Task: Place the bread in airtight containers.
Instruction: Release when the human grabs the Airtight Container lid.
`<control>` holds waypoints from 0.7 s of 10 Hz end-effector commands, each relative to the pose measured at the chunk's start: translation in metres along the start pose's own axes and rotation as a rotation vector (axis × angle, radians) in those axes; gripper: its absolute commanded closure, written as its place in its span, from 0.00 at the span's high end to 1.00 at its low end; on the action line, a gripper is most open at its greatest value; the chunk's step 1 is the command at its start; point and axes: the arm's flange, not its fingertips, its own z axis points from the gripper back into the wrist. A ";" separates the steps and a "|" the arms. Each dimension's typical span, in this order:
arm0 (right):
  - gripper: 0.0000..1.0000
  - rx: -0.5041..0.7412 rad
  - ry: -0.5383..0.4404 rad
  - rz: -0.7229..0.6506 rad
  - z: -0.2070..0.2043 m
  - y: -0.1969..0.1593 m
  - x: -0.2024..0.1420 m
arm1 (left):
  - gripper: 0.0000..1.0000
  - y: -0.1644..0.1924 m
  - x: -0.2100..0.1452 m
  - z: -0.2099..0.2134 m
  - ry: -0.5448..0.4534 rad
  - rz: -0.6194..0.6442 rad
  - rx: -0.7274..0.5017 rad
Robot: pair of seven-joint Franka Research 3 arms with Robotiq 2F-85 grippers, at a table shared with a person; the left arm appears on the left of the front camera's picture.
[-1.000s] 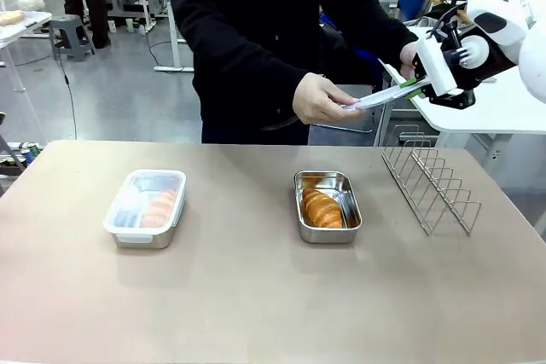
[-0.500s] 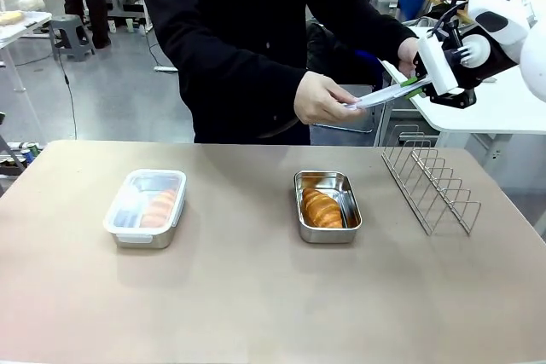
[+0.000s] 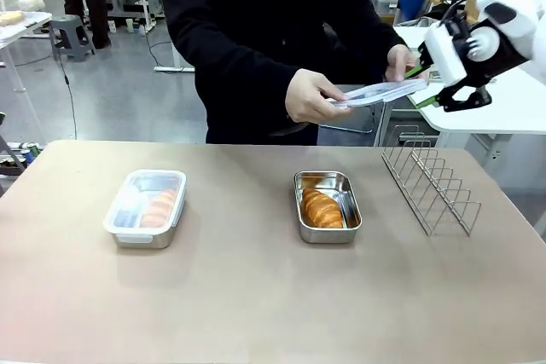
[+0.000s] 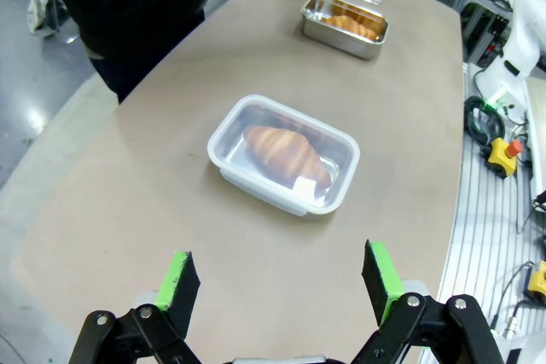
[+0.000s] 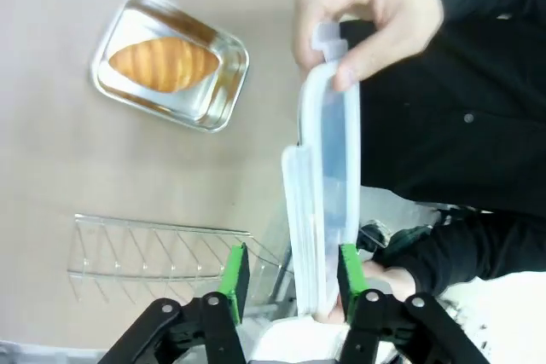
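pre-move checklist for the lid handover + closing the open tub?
1. Right gripper jaws apart around the lid: ok; contact with the lid, cannot tell.
2. Person holds the lid with both hands: ok.
3. Right arm's retreat path free of the wire rack: ok, the gripper is well above it.
4. Open tub has its croissant lying inside, below the rim: ok.
5. Left tub lidded with a croissant inside: ok; latches snapped, cannot tell.
6. Left gripper open, nothing held, above the table: ok.
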 end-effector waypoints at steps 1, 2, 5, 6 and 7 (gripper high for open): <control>0.97 0.009 -0.141 -0.329 0.033 -0.006 -0.022 | 1.00 -0.001 0.000 0.001 0.002 -0.012 0.000; 1.00 0.007 -0.202 -0.506 0.047 0.002 -0.051 | 1.00 -0.001 0.000 0.001 0.002 -0.012 0.000; 1.00 0.068 -0.333 -0.885 0.079 0.062 -0.137 | 1.00 -0.001 0.000 0.001 0.002 -0.012 0.000; 1.00 0.088 -0.374 -0.985 0.091 0.091 -0.167 | 1.00 -0.001 0.000 0.001 0.002 -0.012 0.000; 1.00 0.110 -0.393 -1.054 0.100 0.115 -0.188 | 1.00 -0.001 0.000 0.001 0.002 -0.012 0.000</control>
